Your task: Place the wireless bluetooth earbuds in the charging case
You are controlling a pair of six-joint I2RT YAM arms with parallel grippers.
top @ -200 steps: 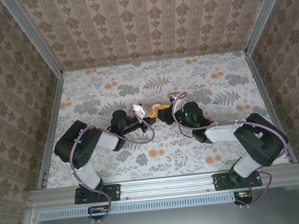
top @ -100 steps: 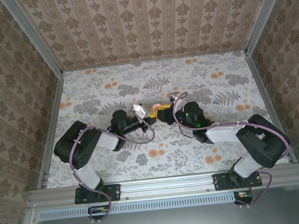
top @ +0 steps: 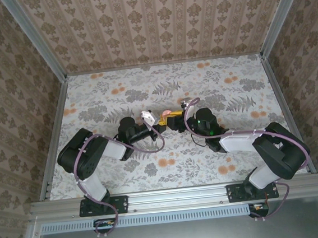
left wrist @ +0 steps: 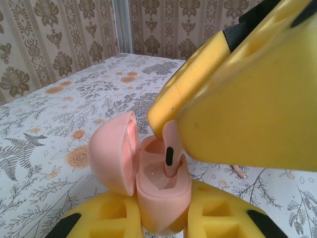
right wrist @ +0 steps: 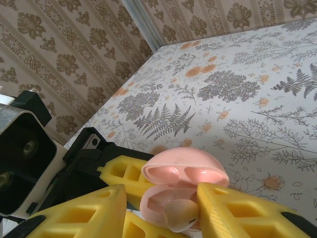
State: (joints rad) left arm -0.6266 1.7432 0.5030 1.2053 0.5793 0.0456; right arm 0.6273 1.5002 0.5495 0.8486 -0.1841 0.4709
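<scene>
Widening at the right claw (right wrist: 161,210) over the last second, letting go the small pale-pink plastic earbud (left wrist: 171,148), seemingly seated in the open glossy pink clamshell charging case (left wrist: 156,196), itself clamped in the left claw (left wrist: 161,220).

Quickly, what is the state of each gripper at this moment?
Left gripper: closed, holding the charging case.
Right gripper: open, fingers beside the earbud.

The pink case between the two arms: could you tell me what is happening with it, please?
The left hand clamps the open charging case by its base, lid tipped back. The right hand is over it, fingers apart on either side of an earbud sitting in the case.
</scene>
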